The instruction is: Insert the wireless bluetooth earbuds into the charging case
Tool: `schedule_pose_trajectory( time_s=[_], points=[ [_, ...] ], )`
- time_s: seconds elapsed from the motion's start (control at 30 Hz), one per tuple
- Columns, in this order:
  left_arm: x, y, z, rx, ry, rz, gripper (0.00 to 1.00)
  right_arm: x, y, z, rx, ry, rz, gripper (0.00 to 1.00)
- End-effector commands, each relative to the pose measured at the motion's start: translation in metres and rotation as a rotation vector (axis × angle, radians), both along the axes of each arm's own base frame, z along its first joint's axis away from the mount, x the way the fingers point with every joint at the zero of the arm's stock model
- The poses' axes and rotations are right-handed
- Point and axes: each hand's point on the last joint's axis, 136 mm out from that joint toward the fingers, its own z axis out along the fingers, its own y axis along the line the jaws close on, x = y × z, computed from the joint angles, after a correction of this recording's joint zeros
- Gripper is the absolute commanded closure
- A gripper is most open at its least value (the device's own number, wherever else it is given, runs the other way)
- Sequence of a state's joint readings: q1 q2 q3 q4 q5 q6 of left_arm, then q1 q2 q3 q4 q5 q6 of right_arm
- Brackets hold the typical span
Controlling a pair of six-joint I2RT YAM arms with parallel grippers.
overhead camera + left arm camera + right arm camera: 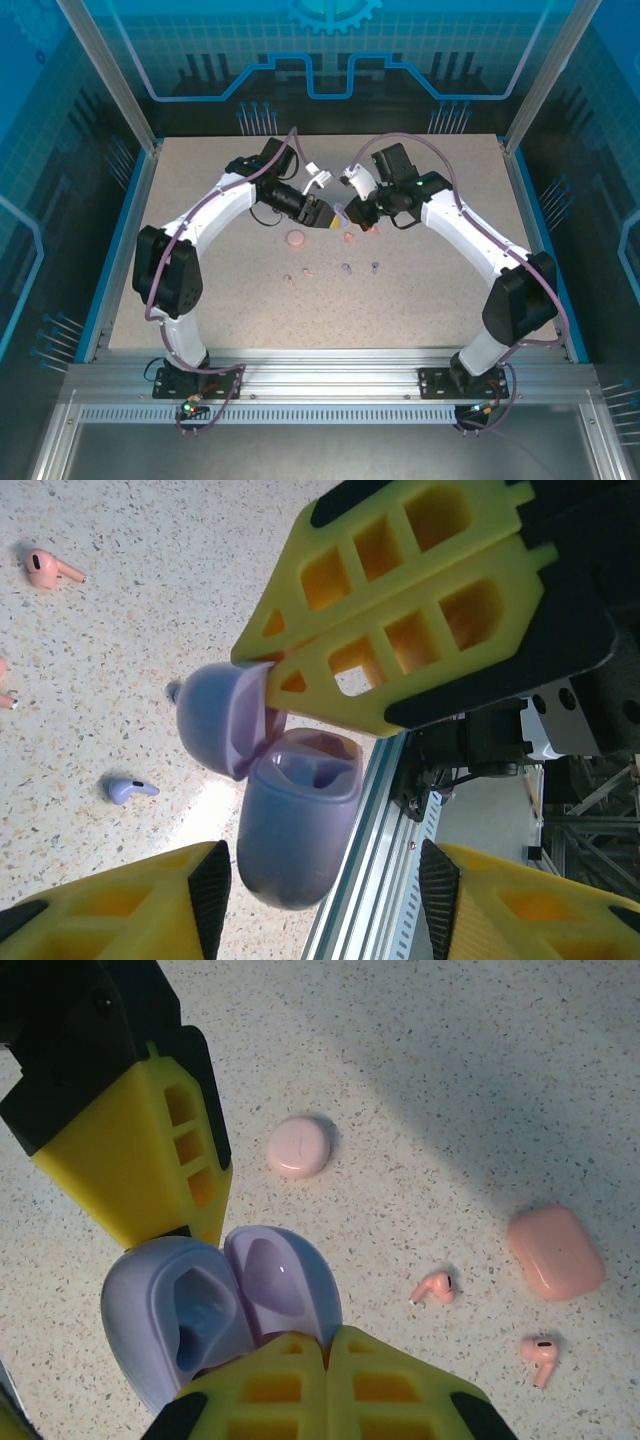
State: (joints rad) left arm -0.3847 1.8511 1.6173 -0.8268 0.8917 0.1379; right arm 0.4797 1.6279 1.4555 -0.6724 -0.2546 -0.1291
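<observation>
Pinched shut with the right hand (328, 1335) on the flipped-open lid (215, 720) of the purple case (295, 830) — fingertips pressed together over its edge. Straddling the case body with the left hand (325, 885): partly spread, one pad close beside the case, a gap showing at the other — no grip. Lying loose on the counter (150, 610) beside the case: a purple earbud (130, 788), and farther off a pink earbud (50, 568).
</observation>
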Motion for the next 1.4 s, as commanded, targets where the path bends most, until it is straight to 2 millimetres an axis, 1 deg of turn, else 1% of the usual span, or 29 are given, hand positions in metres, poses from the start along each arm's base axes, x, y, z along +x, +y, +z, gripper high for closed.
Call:
schedule_pose_trajectory(
  time_s=[0.0,0.23,0.3,0.4,0.5,0.57,0.87,1.07,1.37],
  points=[
    [0.0041,-0.0081,0.0102,-0.047,-0.031,-0.029,0.45,-0.0043,0.0105,0.0088,0.021,0.006,0.04,1.0],
    [0.0096,-0.0118,0.0108,-0.066,-0.036,-0.023,0.51,-0.0061,0.0131,0.0115,0.039,0.013,0.047,1.0],
    [0.0105,-0.0129,0.0138,-0.078,-0.04,-0.023,0.52,-0.0071,0.0143,0.0112,0.043,0.017,0.051,1.0],
    [0.012,-0.0134,0.0149,-0.083,-0.041,-0.022,0.58,-0.0068,0.0141,0.0107,0.042,0.016,0.051,1.0],
    [0.0117,-0.0142,0.0145,-0.086,-0.038,-0.026,0.59,-0.0065,0.0142,0.0114,0.044,0.016,0.049,1.0],
    [0.0111,-0.0145,0.0143,-0.088,-0.035,-0.028,0.62,-0.0062,0.0142,0.0108,0.042,0.016,0.049,1.0],
    [0.0041,-0.0145,0.0131,-0.104,-0.01,-0.053,0.63,-0.003,0.0137,0.0123,0.036,0.01,0.043,1.0],
    [0.0046,-0.0137,0.0112,-0.101,-0.011,-0.051,0.65,-0.0018,0.0131,0.0126,0.034,0.01,0.04,1.0],
    [0.007,-0.0124,0.0151,-0.11,-0.02,-0.046,0.8,-0.0012,0.0122,0.0131,0.029,0.007,0.035,1.0]
  ],
)
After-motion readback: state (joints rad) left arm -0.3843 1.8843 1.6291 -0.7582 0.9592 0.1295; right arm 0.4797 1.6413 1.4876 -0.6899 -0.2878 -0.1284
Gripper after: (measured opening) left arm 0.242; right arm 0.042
